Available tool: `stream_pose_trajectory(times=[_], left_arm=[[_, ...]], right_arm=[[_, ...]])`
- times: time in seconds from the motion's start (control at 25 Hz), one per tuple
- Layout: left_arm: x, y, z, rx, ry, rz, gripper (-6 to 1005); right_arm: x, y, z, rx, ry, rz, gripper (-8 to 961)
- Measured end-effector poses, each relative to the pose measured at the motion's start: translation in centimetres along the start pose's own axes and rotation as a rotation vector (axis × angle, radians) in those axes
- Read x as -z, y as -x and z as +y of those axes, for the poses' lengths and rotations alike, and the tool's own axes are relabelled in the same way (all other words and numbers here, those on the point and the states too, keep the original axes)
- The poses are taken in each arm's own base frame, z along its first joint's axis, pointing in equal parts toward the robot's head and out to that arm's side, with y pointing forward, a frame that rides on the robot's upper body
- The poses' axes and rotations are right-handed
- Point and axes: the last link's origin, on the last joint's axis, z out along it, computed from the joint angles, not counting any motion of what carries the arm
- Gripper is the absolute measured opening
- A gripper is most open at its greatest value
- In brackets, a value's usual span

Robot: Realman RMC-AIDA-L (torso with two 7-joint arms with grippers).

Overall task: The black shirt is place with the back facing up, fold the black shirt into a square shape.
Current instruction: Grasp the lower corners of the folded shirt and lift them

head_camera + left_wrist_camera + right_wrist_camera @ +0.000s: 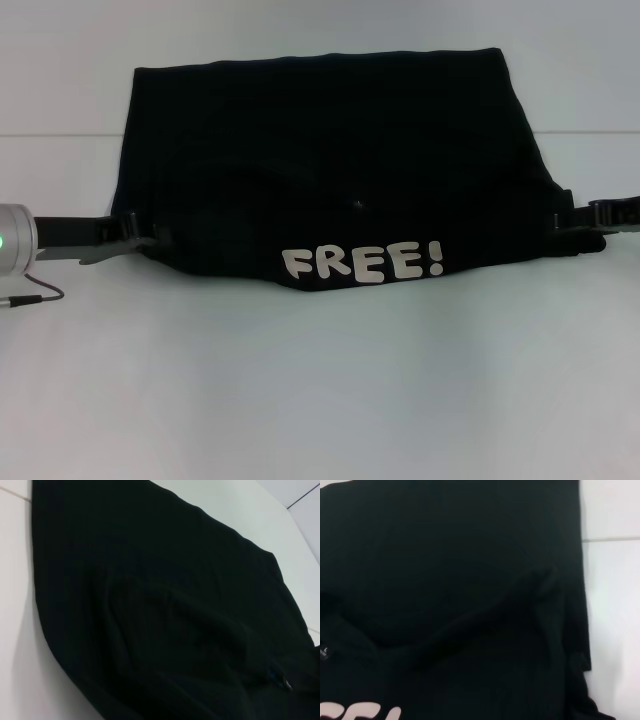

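Observation:
The black shirt (330, 170) lies spread across the white table (320, 400). Its near part is turned over, so white "FREE!" lettering (362, 264) shows along the front edge. My left gripper (143, 240) reaches in from the left and is shut on the shirt's left front corner. My right gripper (565, 225) is open at the right front corner. In the left wrist view, only the shirt (160, 605) and the table show. The right wrist view is filled by the shirt (450, 580), with a bit of the lettering (360, 714) at its edge.
A thin cable (35, 295) hangs from my left arm. A seam line (60, 135) crosses the table behind the shirt.

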Motion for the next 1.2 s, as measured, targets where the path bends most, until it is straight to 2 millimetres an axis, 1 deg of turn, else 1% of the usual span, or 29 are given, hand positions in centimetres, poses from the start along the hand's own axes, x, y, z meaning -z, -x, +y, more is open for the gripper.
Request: stream_pose_trajectory(times=[0.24, 0.36, 0.56, 0.8, 0.92, 1.2], left_arm=[[0.1, 0.2, -0.2, 0.013, 0.000, 0.005, 49], [0.1, 0.2, -0.3, 0.014, 0.000, 0.007, 50], [0.1, 0.1, -0.1, 0.010, 0.003, 0.006, 53], [0.0, 0.1, -0.1, 0.011, 0.004, 0.007, 57], [0.1, 0.2, -0.2, 0.014, 0.004, 0.007, 59], [0.1, 0.4, -0.2, 0.018, 0.004, 0.007, 63]], right_arm=[[-1.7, -0.4, 0.5, -0.001, -0.022, -0.006, 932], [-2.2, -0.2, 1.2, 0.011, -0.015, -0.021, 929], [-2.6, 0.7, 2.9, 0.045, 0.024, -0.057, 925], [-2.9, 1.2, 3.8, 0.065, 0.059, -0.094, 920], [-3.0, 0.8, 3.6, 0.063, 0.060, -0.080, 918], [-1.7, -0.5, 1.5, 0.026, 0.058, -0.038, 912]])
